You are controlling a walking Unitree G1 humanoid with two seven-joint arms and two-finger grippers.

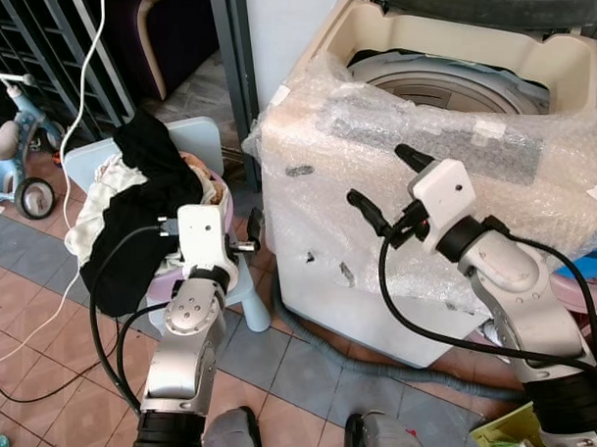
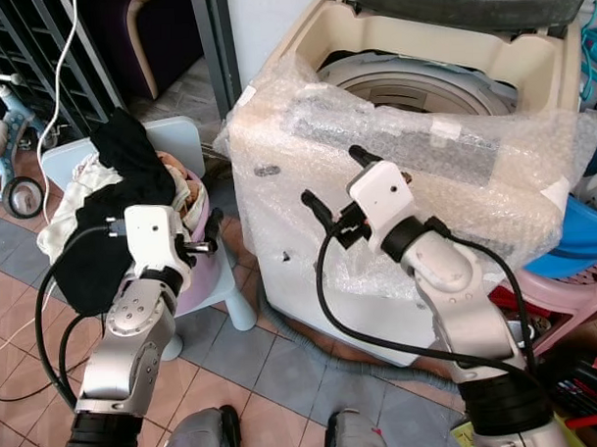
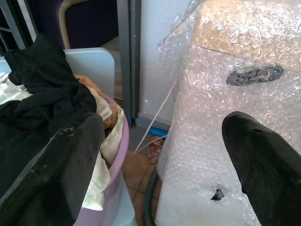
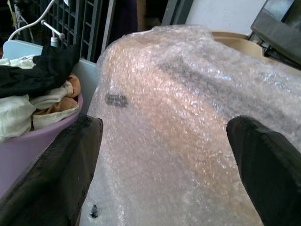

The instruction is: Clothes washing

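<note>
- Near left: left gripper raised beside the laundry basin, fingers spread wide, nothing between them.
- Near right: right gripper held in the air in front of the machine, fingers likewise parted and empty.
- Left, middle distance: pink basin set on a pale blue chair, heaped with clothes, black garments over white and tan ones, spilling past the rim.
- Right, farther: top-loading washing machine, front wrapped in bubble wrap, lid up, drum apparently unloaded.
- Progress, as judged: early; no garment gripped or transferred; whole pile left to move into the drum.
</note>
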